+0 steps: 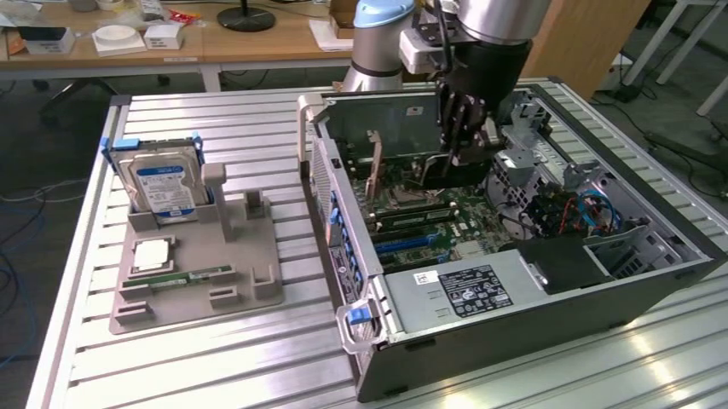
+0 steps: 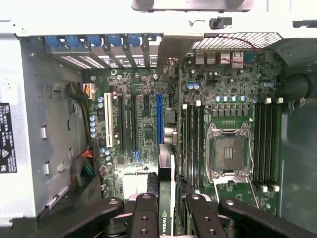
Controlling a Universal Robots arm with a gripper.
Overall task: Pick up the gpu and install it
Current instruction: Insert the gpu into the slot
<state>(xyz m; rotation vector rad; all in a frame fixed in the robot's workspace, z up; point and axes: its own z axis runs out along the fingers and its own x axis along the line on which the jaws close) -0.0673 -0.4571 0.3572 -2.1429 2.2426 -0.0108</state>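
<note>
**The gripper point(image 1: 465, 153) holds the gpu point(image 1: 446, 173) in the computer case point(image 1: 637, 285)**

Exterior view: the jaws are part-closed, clamping the gpu, which hangs below them. Wrist view: the gpu point(image 2: 166, 191) stands edge-on between the fingers point(image 2: 143, 218), with the blue slot point(image 2: 159, 119) beyond. It looks light, stiff and fragile; bare board edges seem the safest hold.

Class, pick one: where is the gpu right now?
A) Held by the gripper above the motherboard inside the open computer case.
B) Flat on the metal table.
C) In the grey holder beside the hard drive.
A: the gripper holds the gpu, its green logo showing, over the motherboard.
</note>
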